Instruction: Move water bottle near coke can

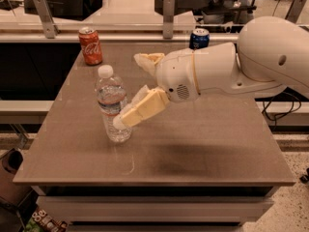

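Note:
The water bottle [110, 100], clear ribbed plastic with a white cap, stands upright on the left half of the brown table [203, 144]. The coke can [91, 46], red with white script, stands upright at the table's far left corner, well behind the bottle. My gripper [128, 90] reaches in from the right and is open. Its near finger [142, 108] crosses in front of the bottle's lower right side. Its far finger [147, 60] lies behind and right of the bottle's cap. I cannot tell whether either finger touches the bottle.
A blue Pepsi can [199, 38] stands at the table's far edge, right of centre, behind my arm. A railing with metal posts [168, 16] runs behind the table. My white arm [270, 57] covers the table's right rear part.

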You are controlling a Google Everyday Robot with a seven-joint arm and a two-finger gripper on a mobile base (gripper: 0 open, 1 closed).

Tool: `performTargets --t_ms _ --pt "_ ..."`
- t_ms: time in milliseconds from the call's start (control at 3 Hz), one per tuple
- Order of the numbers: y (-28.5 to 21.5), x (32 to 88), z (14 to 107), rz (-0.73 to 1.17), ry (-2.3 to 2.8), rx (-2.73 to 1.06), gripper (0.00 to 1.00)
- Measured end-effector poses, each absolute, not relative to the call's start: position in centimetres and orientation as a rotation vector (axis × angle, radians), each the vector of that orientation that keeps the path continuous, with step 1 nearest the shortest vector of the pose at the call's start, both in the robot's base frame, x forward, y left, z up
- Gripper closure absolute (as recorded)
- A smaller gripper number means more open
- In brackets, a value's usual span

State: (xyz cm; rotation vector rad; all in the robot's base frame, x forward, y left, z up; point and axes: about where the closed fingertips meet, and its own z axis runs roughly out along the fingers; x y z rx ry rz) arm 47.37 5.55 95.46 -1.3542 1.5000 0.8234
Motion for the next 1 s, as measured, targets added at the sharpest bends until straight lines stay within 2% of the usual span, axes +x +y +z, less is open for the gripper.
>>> performTargets --t_ms 667,1000 --pt "6.42 47.03 95.69 0.846 1.478 -1.36 0.0" --pt "7.21 46.93 96.3 0.843 1.466 -1.382 0.18"
